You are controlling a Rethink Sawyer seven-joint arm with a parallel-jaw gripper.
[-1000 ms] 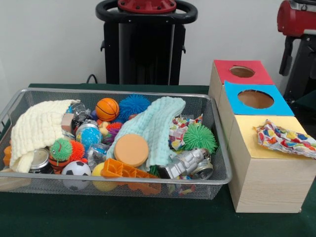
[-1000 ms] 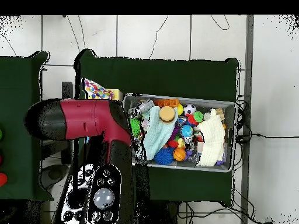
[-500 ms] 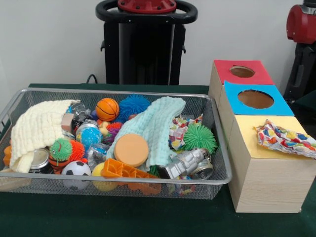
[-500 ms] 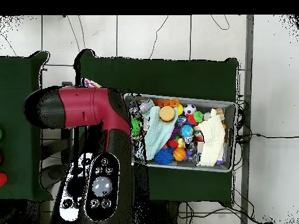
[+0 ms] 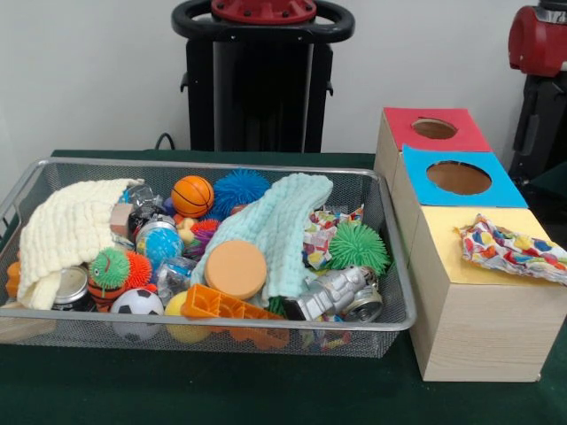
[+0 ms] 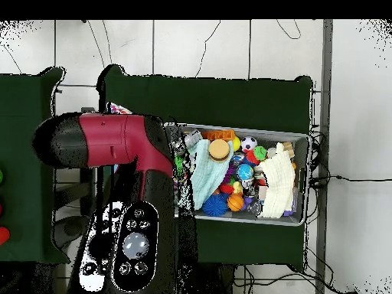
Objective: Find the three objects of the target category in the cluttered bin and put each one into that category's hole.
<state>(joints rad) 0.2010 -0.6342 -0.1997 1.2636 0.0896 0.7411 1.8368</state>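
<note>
Green table: dotted piece [image 5: 512, 250] draped over yellow-topped box [image 5: 483, 305], covering hole.

Red arm [image 6: 107, 145] at nine o'clock, covering the boxes; bin [image 6: 300, 218] at three o'clock on green desk [image 6: 230, 96].

My arm [image 6: 115, 149] shows a glossy crimson rounded shell over black links, with a black oval panel [image 6: 130, 246] of grey round buttons near its base
</note>
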